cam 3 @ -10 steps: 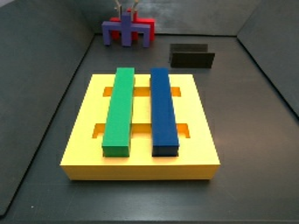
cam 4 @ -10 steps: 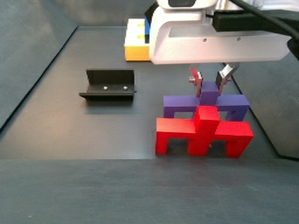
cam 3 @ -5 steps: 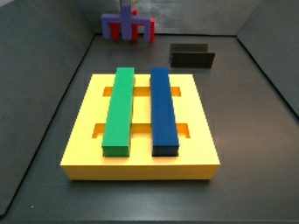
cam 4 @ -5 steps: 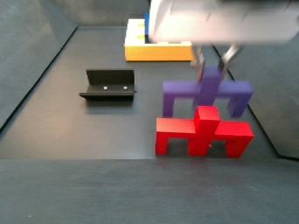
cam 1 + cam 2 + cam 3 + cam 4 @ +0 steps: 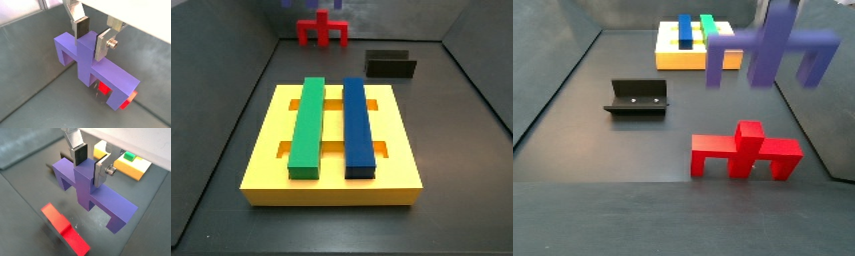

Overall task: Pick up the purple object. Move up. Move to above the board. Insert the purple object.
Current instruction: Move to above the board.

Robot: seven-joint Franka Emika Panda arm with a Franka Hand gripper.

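Observation:
The purple object [image 5: 93, 67] hangs in the air, clear of the floor. My gripper [image 5: 92, 39] is shut on its raised central stem, one silver finger on each side, as both wrist views show [image 5: 91, 164]. In a side view the purple object [image 5: 767, 45] floats high above the red piece [image 5: 747, 155], and the gripper itself is cut off by the frame edge. The board [image 5: 331, 190] is a yellow slab bearing a green bar [image 5: 307, 122] and a blue bar [image 5: 358, 125]. It lies apart from the purple object, at the far end [image 5: 680, 60].
The red bridge-shaped piece [image 5: 322, 28] stands on the floor below the held piece, also seen in a wrist view [image 5: 63, 225]. The black fixture [image 5: 636, 97] stands between it and the board, near the wall [image 5: 392, 64]. Grey walls enclose the floor.
The gripper has lifted the purple object straight up from the floor beside the red piece. It has risen mostly out of one side view's frame. The red piece and board have not moved.

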